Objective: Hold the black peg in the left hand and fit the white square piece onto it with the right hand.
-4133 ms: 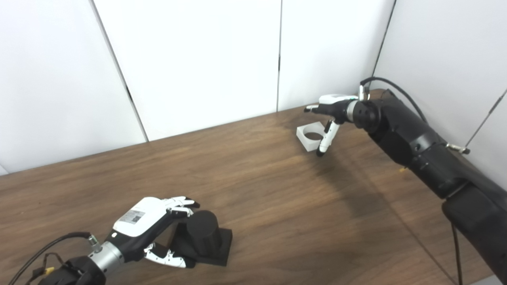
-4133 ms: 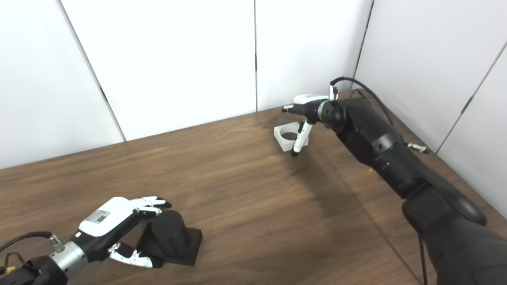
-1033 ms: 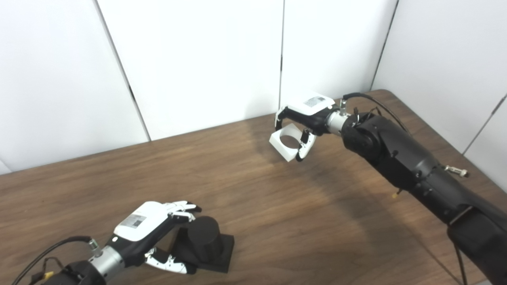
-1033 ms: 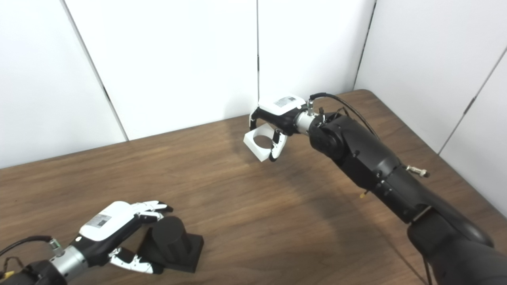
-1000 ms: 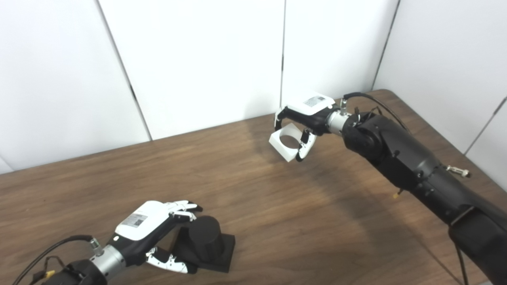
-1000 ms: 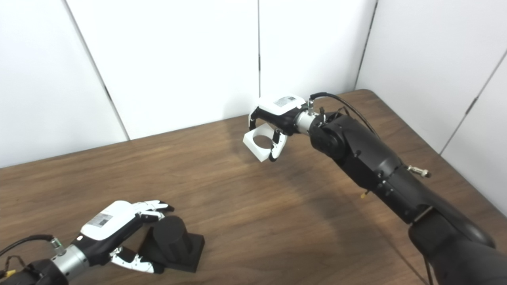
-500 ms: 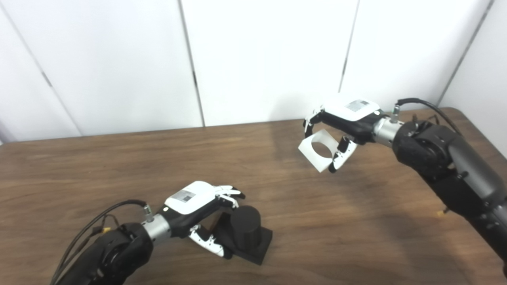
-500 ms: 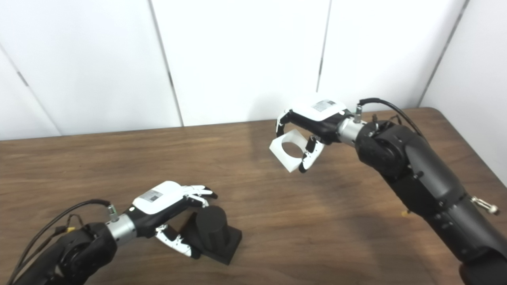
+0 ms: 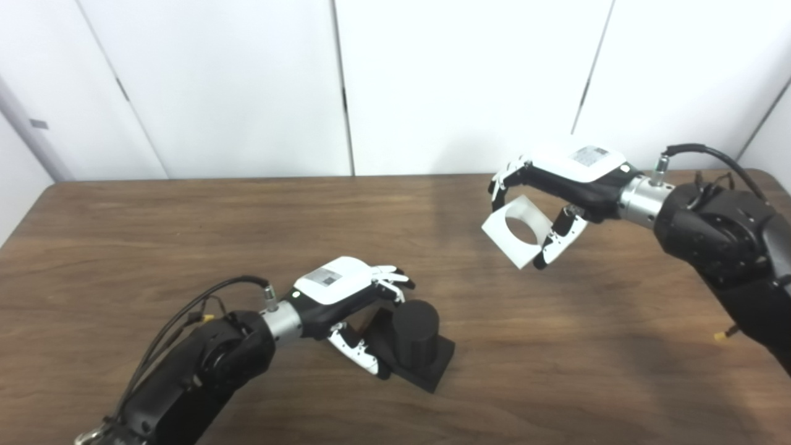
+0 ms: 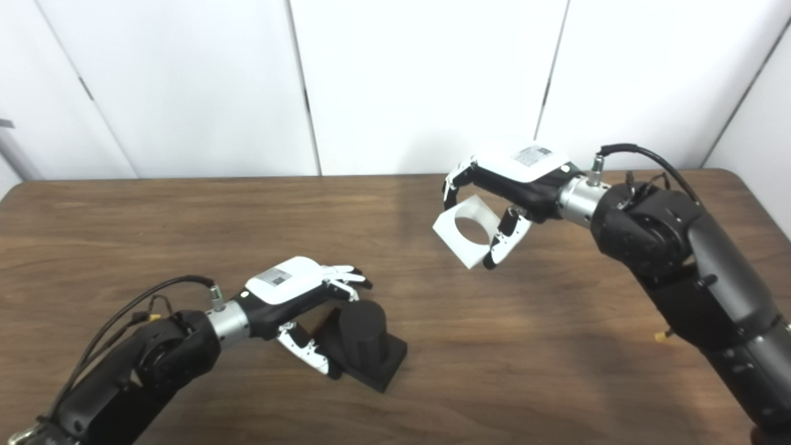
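Carrying the white square piece (image 9: pixel 518 231) through the air toward the black peg (image 9: pixel 415 326), well apart from it and up to its right. Pinched between fingers above and thumb below in the right hand (image 9: pixel 565 185), clear of the wooden counter (image 9: pixel 556 346), tilted, round hole facing up and toward the cameras. Standing upright on its square black base (image 9: pixel 426 368) on the counter, the peg, with the left hand (image 9: pixel 346 293) curled around its left side: fingers arched over beside the top, thumb low against the base. Cannot tell whether that hand truly grips or only cups the peg; treat as a loose hold.

To do this step well:
- Firm up the left hold first, low on the base, keeping the fingers off the peg's top so the piece has room to drop.
- Bring the piece over the peg, not at it from the side.
- Level the piece so the hole's axis matches the peg's before lowering.
- Centre the hole over the round top, then lower slowly; likely a close fit, so any tilt could jam.
- Keep the right thumb and fingers clear of the hole.
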Action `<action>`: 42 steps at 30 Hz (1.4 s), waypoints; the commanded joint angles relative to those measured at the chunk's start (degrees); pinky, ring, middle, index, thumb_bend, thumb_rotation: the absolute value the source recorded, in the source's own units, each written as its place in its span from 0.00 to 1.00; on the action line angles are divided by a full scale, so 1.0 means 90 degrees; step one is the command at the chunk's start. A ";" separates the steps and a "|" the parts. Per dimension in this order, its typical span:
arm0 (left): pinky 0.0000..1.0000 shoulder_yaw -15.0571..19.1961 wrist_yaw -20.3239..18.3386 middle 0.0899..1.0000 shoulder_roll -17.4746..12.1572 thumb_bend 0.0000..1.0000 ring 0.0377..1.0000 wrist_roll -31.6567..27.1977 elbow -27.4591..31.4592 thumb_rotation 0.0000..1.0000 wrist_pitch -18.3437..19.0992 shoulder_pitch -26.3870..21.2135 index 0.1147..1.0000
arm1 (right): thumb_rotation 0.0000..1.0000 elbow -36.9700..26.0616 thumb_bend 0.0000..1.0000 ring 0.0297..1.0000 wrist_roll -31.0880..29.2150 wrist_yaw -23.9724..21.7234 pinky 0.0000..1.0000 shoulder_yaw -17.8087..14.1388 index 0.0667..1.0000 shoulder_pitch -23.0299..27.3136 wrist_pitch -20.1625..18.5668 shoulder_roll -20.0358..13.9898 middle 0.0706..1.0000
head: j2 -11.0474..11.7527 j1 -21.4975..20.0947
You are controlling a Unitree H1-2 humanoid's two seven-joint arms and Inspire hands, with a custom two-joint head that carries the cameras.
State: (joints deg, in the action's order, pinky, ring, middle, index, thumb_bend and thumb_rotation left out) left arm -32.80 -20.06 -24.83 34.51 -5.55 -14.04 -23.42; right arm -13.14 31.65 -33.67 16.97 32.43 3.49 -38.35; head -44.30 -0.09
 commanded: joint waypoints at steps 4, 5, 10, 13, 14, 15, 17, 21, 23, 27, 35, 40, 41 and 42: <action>0.85 -0.0328 -0.0412 0.88 0.0070 0.52 0.94 0.0580 -0.0261 0.07 0.0214 0.0118 0.42 | 0.13 -0.0473 0.52 0.81 -0.0351 -0.0270 0.72 -0.0205 0.44 0.0356 -0.0085 0.0013 0.75 | 0.0002 -0.0041; 0.85 -0.0323 -0.0413 0.88 0.0077 0.52 0.94 0.0574 -0.0263 0.07 0.0216 0.0120 0.42 | 0.13 -0.0522 0.52 0.82 -0.0398 -0.0327 0.73 -0.0203 0.44 0.0368 -0.0094 0.0025 0.75 | 0.0003 -0.0047; 0.87 -0.0300 -0.0484 0.88 0.0124 0.52 0.95 0.0556 -0.0241 0.07 0.0330 0.0145 0.42 | 0.13 -0.0720 0.52 0.82 -0.0594 -0.0544 0.72 -0.0198 0.44 0.0414 -0.0123 0.0131 0.76 | -0.0002 -0.0043; 0.87 -0.0290 -0.0467 0.88 0.0147 0.52 0.94 0.0544 -0.0240 0.07 0.0348 0.0164 0.42 | 0.13 -0.0848 0.52 0.82 -0.0616 -0.0678 0.73 -0.0200 0.44 0.0417 -0.0251 0.0210 0.76 | 0.0015 -0.0031; 0.87 -0.0293 -0.0474 0.88 0.0146 0.52 0.94 0.0548 -0.0229 0.07 0.0357 0.0167 0.42 | 0.13 -0.0916 0.52 0.82 -0.0620 -0.0757 0.73 -0.0187 0.44 0.0423 -0.0336 0.0238 0.76 | 0.0019 -0.0026; 0.87 -0.0296 -0.0482 0.88 0.0144 0.52 0.95 0.0550 -0.0220 0.07 0.0365 0.0168 0.42 | 0.13 -0.0961 0.52 0.82 -0.0622 -0.0815 0.73 -0.0180 0.44 0.0428 -0.0396 0.0257 0.76 | 0.0019 -0.0026; 0.87 -0.0300 -0.0454 0.88 0.0131 0.52 0.95 0.0569 -0.0221 0.07 0.0335 0.0169 0.42 | 0.13 -0.1054 0.52 0.83 -0.0639 -0.0912 0.72 -0.0153 0.44 0.0433 -0.0513 0.0314 0.76 | 0.0019 -0.0026; 0.86 -0.0301 -0.0436 0.88 0.0110 0.52 0.94 0.0604 -0.0226 0.07 0.0314 0.0152 0.42 | 0.13 -0.1030 0.52 0.83 -0.0634 -0.0983 0.71 -0.0099 0.44 0.0424 -0.0469 0.0416 0.77 | 0.0014 -0.0045; 0.86 -0.0293 -0.0437 0.88 0.0106 0.52 0.94 0.0596 -0.0231 0.07 0.0308 0.0143 0.42 | 0.13 -0.0985 0.52 0.82 -0.0640 -0.0964 0.71 -0.0057 0.44 0.0397 -0.0405 0.0485 0.77 | 0.0010 -0.0048; 0.86 -0.0293 -0.0461 0.88 0.0103 0.52 0.94 0.0578 -0.0228 0.07 0.0308 0.0142 0.42 | 0.13 -0.0946 0.52 0.82 -0.0596 -0.0927 0.70 0.0028 0.44 0.0356 -0.0302 0.0597 0.76 | -0.0001 -0.0055; 0.86 -0.0307 -0.0438 0.88 0.0121 0.52 0.95 0.0597 -0.0230 0.07 0.0293 0.0152 0.42 | 0.14 -0.0977 0.52 0.81 -0.0581 -0.0898 0.70 0.0144 0.44 0.0241 -0.0309 0.0869 0.75 | -0.0013 -0.0086; 0.86 -0.0302 -0.0447 0.88 0.0143 0.52 0.94 0.0578 -0.0231 0.07 0.0294 0.0133 0.42 | 0.14 -0.1119 0.52 0.82 -0.0521 -0.1046 0.72 0.0244 0.44 0.0213 -0.0527 0.1016 0.76 | -0.0018 -0.0086; 0.86 -0.0305 -0.0438 0.88 0.0144 0.52 0.94 0.0584 -0.0244 0.07 0.0283 0.0128 0.42 | 0.14 -0.1112 0.52 0.82 -0.0513 -0.1047 0.72 0.0265 0.44 0.0199 -0.0527 0.1048 0.76 | -0.0018 -0.0086; 0.86 -0.0308 -0.0433 0.88 0.0146 0.52 0.94 0.0587 -0.0257 0.07 0.0277 0.0124 0.42 | 0.14 -0.1097 0.52 0.82 -0.0505 -0.1040 0.72 0.0281 0.44 0.0184 -0.0518 0.1076 0.76 | -0.0022 -0.0081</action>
State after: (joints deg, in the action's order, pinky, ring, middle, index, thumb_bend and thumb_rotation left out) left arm -32.78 -20.28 -23.84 35.66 -5.51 -13.03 -23.62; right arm -21.72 27.25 -43.52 20.05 32.27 -0.98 -28.78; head -44.38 -0.79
